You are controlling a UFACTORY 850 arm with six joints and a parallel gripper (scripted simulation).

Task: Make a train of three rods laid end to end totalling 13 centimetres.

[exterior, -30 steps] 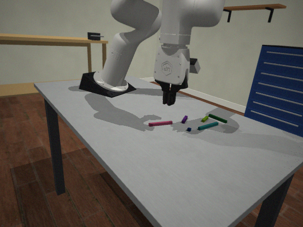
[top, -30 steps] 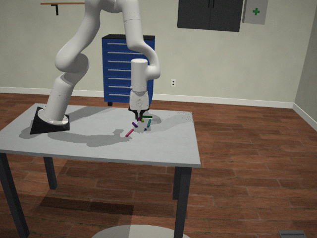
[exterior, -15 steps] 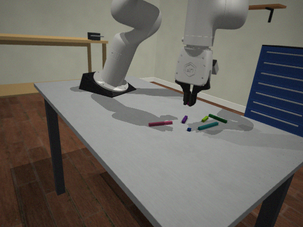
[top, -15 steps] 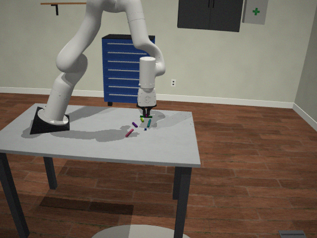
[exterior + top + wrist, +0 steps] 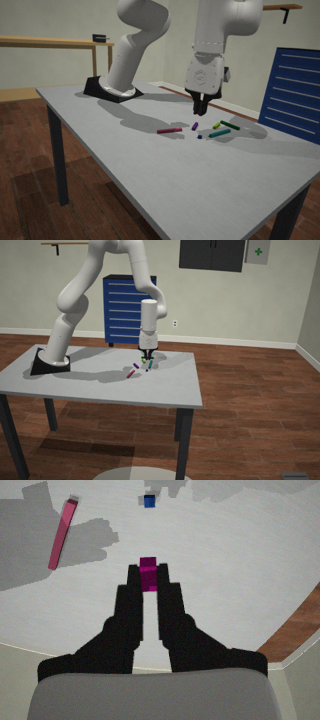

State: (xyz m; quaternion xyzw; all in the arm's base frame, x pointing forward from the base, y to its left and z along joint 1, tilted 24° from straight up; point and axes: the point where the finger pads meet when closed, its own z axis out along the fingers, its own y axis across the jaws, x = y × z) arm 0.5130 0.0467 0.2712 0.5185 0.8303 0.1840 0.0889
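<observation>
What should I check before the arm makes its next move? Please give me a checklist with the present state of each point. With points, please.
1. Gripper (image 5: 147, 358) (image 5: 199, 113) (image 5: 149, 580) shut on the magenta rod (image 5: 147, 358) (image 5: 198, 113) (image 5: 148, 580): ok.
2. Magenta rod held above the table (image 5: 103, 384) (image 5: 155, 167) (image 5: 210, 555): ok.
3. Partners adding up to 13 on the table, either purple (image 5: 136, 365) (image 5: 195, 126) with lime (image 5: 143, 360) (image 5: 216, 125), or blue (image 5: 146, 370) (image 5: 199, 136) (image 5: 149, 501) with turquoise (image 5: 150, 364) (image 5: 219, 133): ok.
4. Either pair already end to end: not ok, gaps show.
5. Magenta rod's exact landing spot: cannot tell.
</observation>
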